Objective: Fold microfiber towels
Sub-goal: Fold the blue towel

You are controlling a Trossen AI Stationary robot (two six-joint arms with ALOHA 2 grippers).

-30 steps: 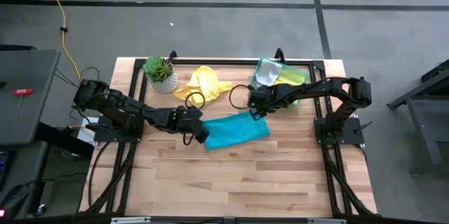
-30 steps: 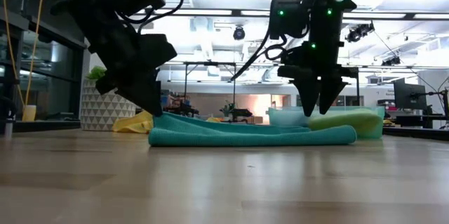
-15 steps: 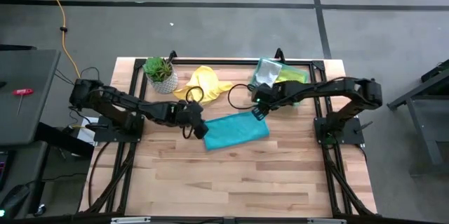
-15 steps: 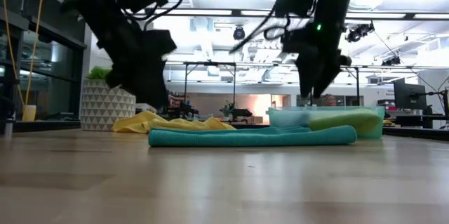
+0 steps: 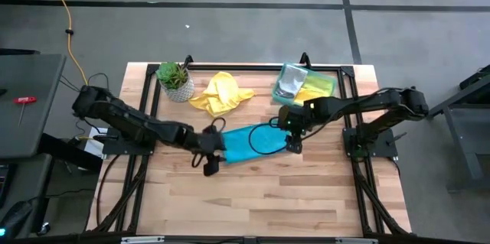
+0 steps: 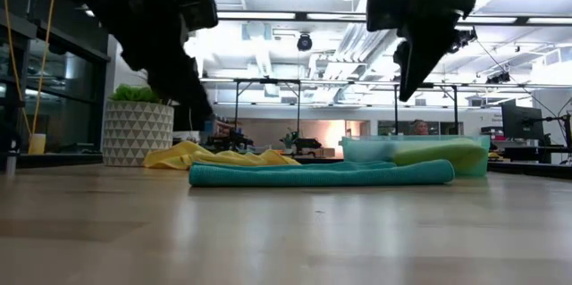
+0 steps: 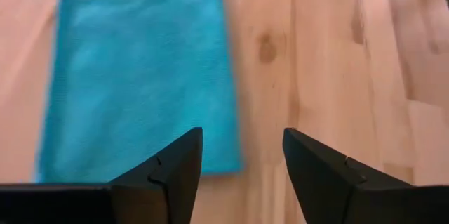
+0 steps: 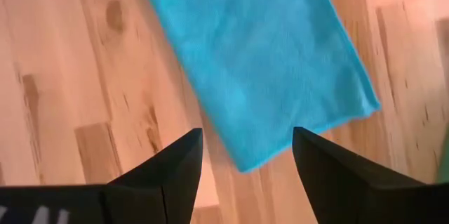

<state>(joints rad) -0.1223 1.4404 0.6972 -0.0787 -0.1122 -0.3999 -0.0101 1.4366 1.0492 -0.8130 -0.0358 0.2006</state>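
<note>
A teal-blue towel (image 5: 256, 142) lies folded flat in the middle of the table, a low long strip in the low view (image 6: 322, 174). My left gripper (image 5: 209, 166) hovers open off the towel's left end, with the towel's edge (image 7: 140, 69) ahead of its fingers. My right gripper (image 5: 292, 144) hovers open above the towel's right end (image 8: 259, 62). A yellow towel (image 5: 220, 93) lies crumpled at the far side. Grey and lime green towels (image 5: 315, 85) rest in a tray.
A potted plant (image 5: 174, 79) stands at the far left corner. The translucent green tray (image 5: 285, 72) sits at the far right, seen behind the teal towel in the low view (image 6: 366, 149). Bare wood fills the near half of the table (image 5: 253, 198).
My left gripper has lifted off the teal towel's left end and drawn back toward the near edge, rolling as it went. My right gripper has risen from the towel's far edge, rolled, and gone toward the near edge over its right end. The towel's raised left end has dropped flat.
</note>
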